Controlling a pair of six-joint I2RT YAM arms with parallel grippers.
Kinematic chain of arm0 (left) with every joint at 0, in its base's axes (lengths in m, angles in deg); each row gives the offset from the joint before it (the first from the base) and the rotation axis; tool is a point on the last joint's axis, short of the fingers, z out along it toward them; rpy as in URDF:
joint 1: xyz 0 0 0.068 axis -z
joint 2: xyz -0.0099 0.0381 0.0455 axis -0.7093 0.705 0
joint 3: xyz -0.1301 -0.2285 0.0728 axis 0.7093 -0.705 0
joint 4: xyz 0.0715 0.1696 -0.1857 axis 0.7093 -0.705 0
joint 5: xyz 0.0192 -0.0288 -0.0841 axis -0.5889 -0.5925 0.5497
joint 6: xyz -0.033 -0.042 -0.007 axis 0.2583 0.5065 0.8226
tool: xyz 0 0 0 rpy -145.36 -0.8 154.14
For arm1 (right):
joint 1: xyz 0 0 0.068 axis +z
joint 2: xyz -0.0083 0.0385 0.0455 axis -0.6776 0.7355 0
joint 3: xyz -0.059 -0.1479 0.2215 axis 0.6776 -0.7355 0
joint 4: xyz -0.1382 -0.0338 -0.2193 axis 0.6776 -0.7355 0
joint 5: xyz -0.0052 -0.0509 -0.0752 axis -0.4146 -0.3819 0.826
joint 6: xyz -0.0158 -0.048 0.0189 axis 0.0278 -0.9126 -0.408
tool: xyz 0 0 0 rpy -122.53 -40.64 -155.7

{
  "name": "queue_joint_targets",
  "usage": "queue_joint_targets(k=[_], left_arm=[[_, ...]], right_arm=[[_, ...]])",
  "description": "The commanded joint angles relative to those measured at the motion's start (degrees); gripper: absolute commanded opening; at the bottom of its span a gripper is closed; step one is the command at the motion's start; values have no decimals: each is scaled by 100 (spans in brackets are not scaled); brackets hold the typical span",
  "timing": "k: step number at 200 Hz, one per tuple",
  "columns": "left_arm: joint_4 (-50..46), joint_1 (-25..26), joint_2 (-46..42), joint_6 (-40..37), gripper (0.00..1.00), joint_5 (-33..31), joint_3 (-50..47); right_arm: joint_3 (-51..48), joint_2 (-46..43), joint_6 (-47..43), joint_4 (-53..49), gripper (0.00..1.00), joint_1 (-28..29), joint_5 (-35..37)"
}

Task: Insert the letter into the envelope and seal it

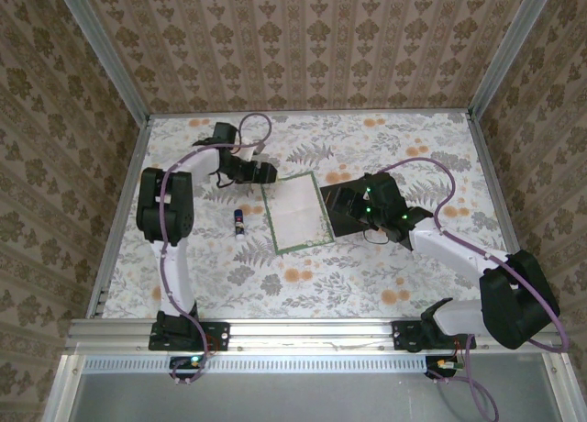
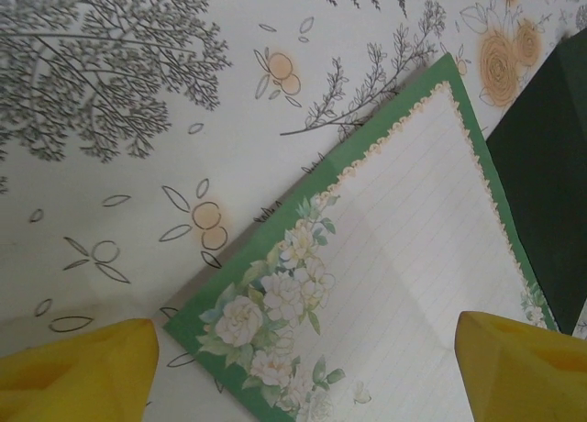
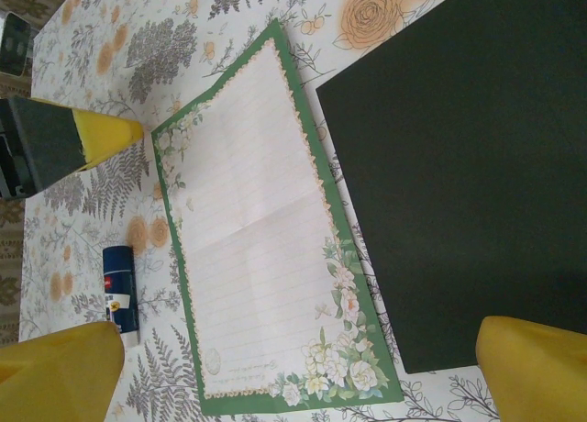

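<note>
On the table the letter [image 1: 295, 213] lies flat just beside the envelope [image 3: 459, 165], not yet inside, nothing sealed. I have the left gripper [image 2: 303, 367] and right gripper [image 3: 298, 367] spread wide, holding nothing.

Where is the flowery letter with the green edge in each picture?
Top external: the letter lies flat in the middle of the picture.
Left wrist: the letter is at the lower right, its flower corner near the bottom.
Right wrist: the letter runs down the middle.
Shared landmark: the black envelope beside its long edge.
</note>
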Motion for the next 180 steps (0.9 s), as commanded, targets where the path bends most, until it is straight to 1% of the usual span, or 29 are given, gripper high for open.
queue_joint_targets(k=[1, 69, 142, 144, 148, 180], left_arm=[[-49, -75, -192, -6, 84, 21, 135], [-1, 67, -10, 8, 84, 16, 43], [-23, 131, 138, -26, 81, 20, 109], [-23, 131, 141, -28, 81, -111, 117], [-36, 131, 142, -36, 81, -173, 115], [-41, 96, 136, -39, 81, -224, 117]], right_arm=[[-59, 43, 55, 55, 100, -26, 154], [-84, 25, 63, 35, 100, -29, 163], [-85, 17, 75, 6, 100, -37, 172], [-85, 14, 70, 6, 100, -37, 172], [-84, 17, 74, 6, 100, -37, 172], [-68, 29, 64, -3, 100, -46, 158]])
